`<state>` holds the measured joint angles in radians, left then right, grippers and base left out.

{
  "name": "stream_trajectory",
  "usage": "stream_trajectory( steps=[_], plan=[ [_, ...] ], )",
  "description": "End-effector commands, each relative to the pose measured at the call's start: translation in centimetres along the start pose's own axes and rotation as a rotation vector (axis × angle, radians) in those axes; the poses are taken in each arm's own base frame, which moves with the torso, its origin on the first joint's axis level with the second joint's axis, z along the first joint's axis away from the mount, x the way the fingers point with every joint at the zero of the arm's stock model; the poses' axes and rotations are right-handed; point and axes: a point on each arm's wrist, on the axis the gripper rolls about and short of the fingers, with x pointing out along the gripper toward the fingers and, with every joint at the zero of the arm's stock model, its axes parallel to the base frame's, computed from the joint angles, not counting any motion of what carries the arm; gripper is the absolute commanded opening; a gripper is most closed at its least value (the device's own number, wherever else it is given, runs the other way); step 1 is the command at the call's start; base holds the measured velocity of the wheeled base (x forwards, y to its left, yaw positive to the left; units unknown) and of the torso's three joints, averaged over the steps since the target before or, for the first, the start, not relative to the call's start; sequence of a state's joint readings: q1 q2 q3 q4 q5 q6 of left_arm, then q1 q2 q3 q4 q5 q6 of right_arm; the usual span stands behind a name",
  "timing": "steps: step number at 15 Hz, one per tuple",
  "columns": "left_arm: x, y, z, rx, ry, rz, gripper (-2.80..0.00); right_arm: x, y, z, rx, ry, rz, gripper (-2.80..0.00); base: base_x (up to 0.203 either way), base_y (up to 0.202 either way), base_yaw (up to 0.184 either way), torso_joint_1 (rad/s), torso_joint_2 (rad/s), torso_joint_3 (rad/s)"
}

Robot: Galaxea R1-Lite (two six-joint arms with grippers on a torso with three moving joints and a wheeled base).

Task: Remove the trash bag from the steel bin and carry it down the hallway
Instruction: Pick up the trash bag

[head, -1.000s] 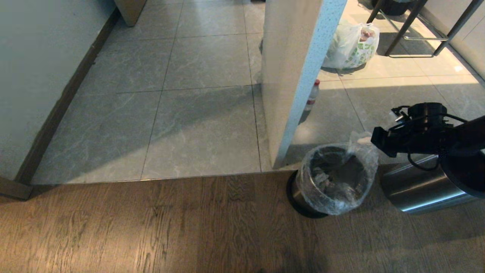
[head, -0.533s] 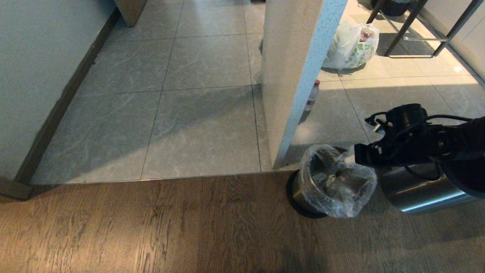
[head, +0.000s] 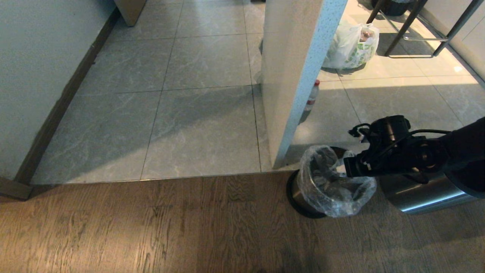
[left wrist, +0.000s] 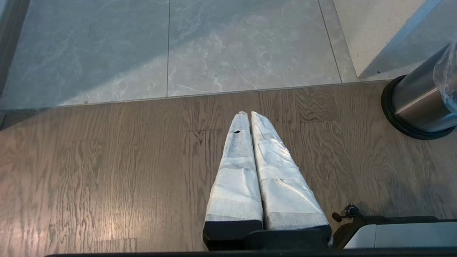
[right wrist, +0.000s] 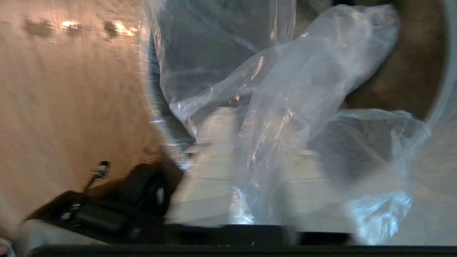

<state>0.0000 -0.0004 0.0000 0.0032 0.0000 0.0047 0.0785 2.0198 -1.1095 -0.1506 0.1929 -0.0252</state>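
The steel bin [head: 299, 194] stands on the wood floor by the pillar's corner, lined with the clear crinkled trash bag [head: 333, 197], whose rim folds over the bin's edge. My right gripper [head: 343, 168] reaches in from the right over the bin's mouth. In the right wrist view its padded fingers [right wrist: 210, 150] stand apart, gripper [right wrist: 260, 135] open, with a loose fold of the bag [right wrist: 303, 71] draped between and over them. My left gripper [left wrist: 249, 113] is shut and empty over the wood floor, with the bin [left wrist: 417, 103] off to its side. The hallway tiles [head: 204, 125] lie beyond.
A larger steel bin [head: 420, 195] stands right of the small one, under my right arm. The white pillar [head: 295, 76] rises just behind the small bin. A bottle [head: 312, 94] and a white bag with green print [head: 350, 47] sit on the tiles behind it.
My right arm has swung left, from beside the bin to over its mouth. The bag's lifted rim has sunk and crumpled inward. The right fingers have parted.
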Motion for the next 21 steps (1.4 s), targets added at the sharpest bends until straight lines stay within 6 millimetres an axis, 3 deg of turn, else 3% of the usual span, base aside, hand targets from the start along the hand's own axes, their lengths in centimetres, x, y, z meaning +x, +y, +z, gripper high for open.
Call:
stream_trajectory(
  steps=[1,4,7,9,11,14,21],
  plan=[
    [0.0,0.0,0.0,0.0,0.0,0.0,-2.8,0.5,-0.4,-0.1,-0.004,0.002,-0.013,0.0,0.0,0.0,0.0,0.0,0.0,0.0],
    [0.0,0.0,0.0,0.0,0.0,0.0,-2.8,-1.7,-0.5,0.7,-0.005,-0.048,-0.035,0.0,0.0,0.0,0.0,0.0,0.0,0.0],
    [0.0,0.0,0.0,0.0,0.0,0.0,-2.8,-6.3,0.5,2.4,-0.057,-0.157,-0.04,0.0,0.0,0.0,0.0,0.0,0.0,0.0],
    [0.0,0.0,0.0,0.0,0.0,0.0,-2.8,-8.5,2.1,1.5,-0.118,-0.162,-0.017,0.0,0.0,0.0,0.0,0.0,0.0,0.0],
    [0.0,0.0,0.0,0.0,0.0,0.0,-2.8,-8.2,3.7,-0.6,-0.17,-0.092,0.026,0.0,0.0,0.0,0.0,0.0,0.0,0.0],
    [0.0,0.0,0.0,0.0,0.0,0.0,-2.8,-6.2,4.1,-3.9,-0.266,0.079,0.047,0.0,0.0,0.0,0.0,0.0,0.0,0.0],
    [0.0,0.0,0.0,0.0,0.0,0.0,-2.8,-2.6,3.5,-5.3,-0.288,0.168,-0.043,0.0,0.0,0.0,0.0,0.0,0.0,0.0]
  ],
)
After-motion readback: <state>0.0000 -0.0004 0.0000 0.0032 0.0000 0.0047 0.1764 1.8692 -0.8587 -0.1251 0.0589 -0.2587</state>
